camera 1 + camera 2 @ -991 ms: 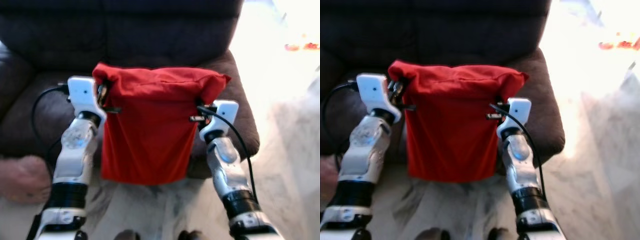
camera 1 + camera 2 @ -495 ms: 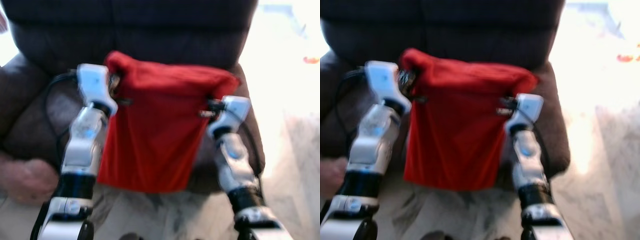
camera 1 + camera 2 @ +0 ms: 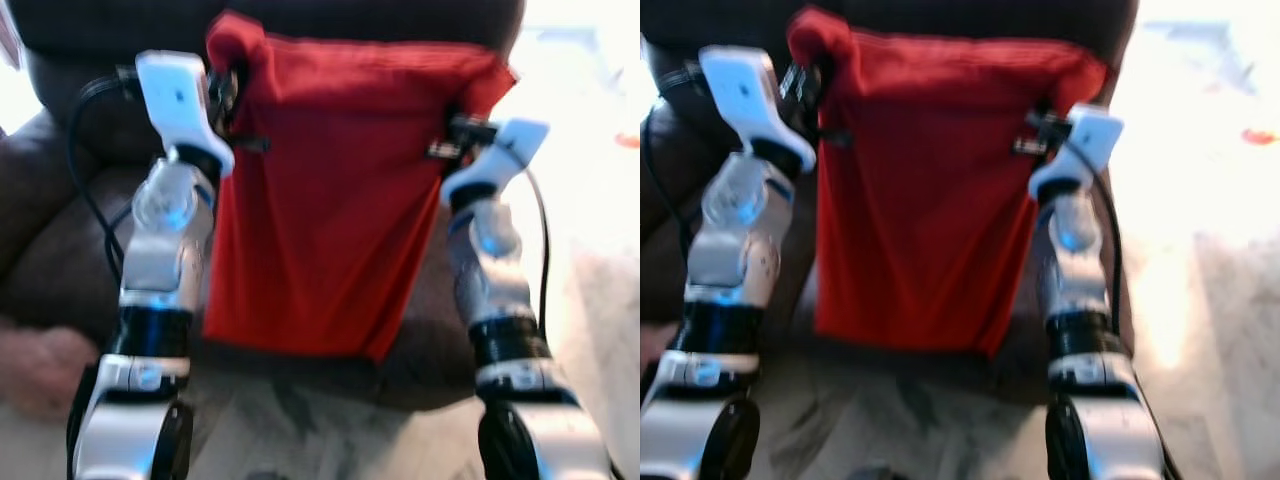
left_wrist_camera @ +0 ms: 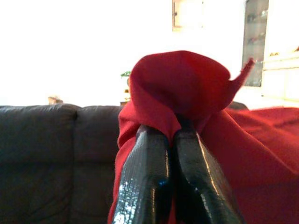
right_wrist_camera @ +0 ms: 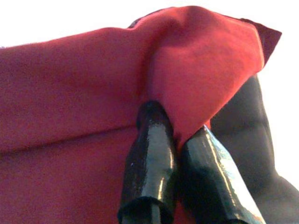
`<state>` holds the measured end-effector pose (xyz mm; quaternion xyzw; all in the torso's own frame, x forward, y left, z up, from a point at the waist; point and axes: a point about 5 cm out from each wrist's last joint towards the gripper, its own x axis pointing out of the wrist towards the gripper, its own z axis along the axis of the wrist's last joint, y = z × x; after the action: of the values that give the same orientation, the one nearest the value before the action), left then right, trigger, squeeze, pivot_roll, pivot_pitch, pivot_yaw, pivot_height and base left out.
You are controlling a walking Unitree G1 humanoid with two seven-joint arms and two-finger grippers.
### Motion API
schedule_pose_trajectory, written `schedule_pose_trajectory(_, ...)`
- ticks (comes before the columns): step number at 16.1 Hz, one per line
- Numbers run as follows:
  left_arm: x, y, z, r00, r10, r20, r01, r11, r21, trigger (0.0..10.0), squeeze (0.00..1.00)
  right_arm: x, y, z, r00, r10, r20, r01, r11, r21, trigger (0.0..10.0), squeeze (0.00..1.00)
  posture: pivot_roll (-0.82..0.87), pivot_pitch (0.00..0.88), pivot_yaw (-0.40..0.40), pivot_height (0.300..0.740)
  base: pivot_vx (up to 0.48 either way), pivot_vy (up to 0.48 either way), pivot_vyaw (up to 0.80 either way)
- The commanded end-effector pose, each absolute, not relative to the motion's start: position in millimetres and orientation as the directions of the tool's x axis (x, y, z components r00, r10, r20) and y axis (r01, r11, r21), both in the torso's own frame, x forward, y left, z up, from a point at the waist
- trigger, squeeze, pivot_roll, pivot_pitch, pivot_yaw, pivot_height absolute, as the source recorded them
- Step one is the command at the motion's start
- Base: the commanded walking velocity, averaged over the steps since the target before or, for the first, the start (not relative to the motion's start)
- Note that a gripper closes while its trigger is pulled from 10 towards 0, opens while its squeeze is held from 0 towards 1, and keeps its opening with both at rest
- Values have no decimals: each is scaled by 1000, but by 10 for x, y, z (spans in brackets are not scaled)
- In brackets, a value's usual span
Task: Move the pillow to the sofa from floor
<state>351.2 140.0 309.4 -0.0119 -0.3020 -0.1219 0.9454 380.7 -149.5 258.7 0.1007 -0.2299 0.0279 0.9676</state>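
Beyond the left gripper (image 4: pixel 168 128), past its fingertips, a glass-fronted cabinet (image 4: pixel 256 42) stands by a bright wall. Far below it lies pale marbled floor (image 3: pixel 300 410), and well out to the right gripper's (image 5: pixel 174 122) outer side a small orange-red object (image 3: pixel 1258 136) rests there — too blurred to identify.

Overall light: you get strong daylight from the robot's right, and the floor (image 3: pixel 590 300) there is blown out to near white.
Glare: the upper right corners of both eye views are washed out, so you lose detail there.
Blur: both eye views are smeared; the edges of the red pillow (image 3: pixel 330 200) and the silver arms look soft.
Dark areas: the sofa (image 3: pixel 60 230) reads as a dim brown-black mass with little texture.
Left wrist view: its background is overexposed white; the black fingers (image 4: pixel 145 182) carry sharp highlights.
Right wrist view: the sky-bright top is clipped; the close fingers (image 5: pixel 149 177) look glossy and slightly soft.
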Motion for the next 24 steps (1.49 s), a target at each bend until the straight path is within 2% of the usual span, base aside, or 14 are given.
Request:
schedule_pose_trajectory(1,3472,1499,3188,763,-206,613,213,975,63,10000,0,3732,-1379,3036,795,32,605,-162,974,161,10000,0,180,47,21,740,311,0,0)
schedule_pose_trajectory(8,3478,1549,3108,784,-209,585,202,976,78,10000,0,3760,-1378,2909,827,36,562,-161,971,175,10000,0,189,73,11,740,309,0,0)
schedule_pose_trajectory(14,3533,1603,2876,845,-210,491,185,978,98,10000,0,3775,-1367,2657,871,37,489,-141,974,177,10000,0,197,89,6,740,0,0,0)
schedule_pose_trajectory(17,3572,1709,2795,873,-180,454,142,983,115,10000,0,3769,-1385,2504,897,22,441,-110,978,176,10000,0,195,96,6,740,0,0,0)
schedule_pose_trajectory(20,3567,1831,2927,859,-149,490,97,987,130,10000,0,3752,-1362,2557,890,28,456,-120,977,174,10000,0,194,97,4,740,0,0,0)
schedule_pose_trajectory(24,3506,1806,3201,812,-186,554,105,979,174,10000,0,3711,-1358,2892,838,25,544,-139,976,170,10000,0,186,96,-1,740,0,0,0)
